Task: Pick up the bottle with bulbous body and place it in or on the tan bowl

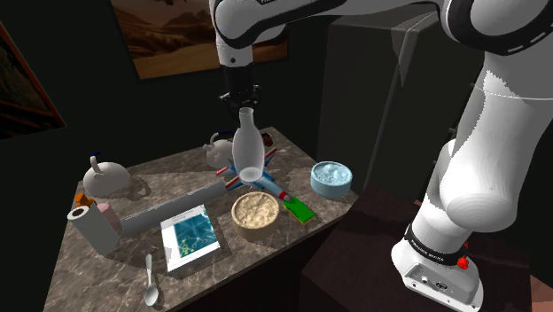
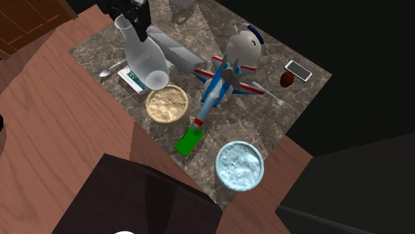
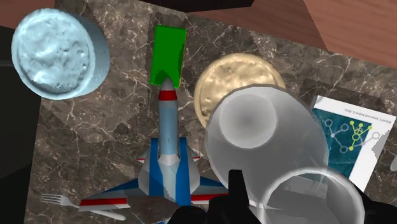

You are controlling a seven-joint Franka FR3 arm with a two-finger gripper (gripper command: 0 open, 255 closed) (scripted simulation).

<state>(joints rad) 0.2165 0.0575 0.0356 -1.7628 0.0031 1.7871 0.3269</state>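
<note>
Bottle (image 3: 267, 137) (translucent, bulbous) hangs upright, neck pinched by my gripper (image 1: 243, 105), raised off the marble table (image 1: 89, 275), close by the tan bowl (image 1: 255, 211)

Pale bulbous bottle (image 2: 146, 60), neck in the black pincer (image 2: 135, 23), base near the tan bowl (image 2: 166, 104)

White arm (image 1: 461, 177) arches high toward the shoulder view's left; its black hand (image 1: 242, 102) points straight down, fingers (image 3: 235, 191) clamped on the bottle (image 1: 249, 151) neck.
</note>
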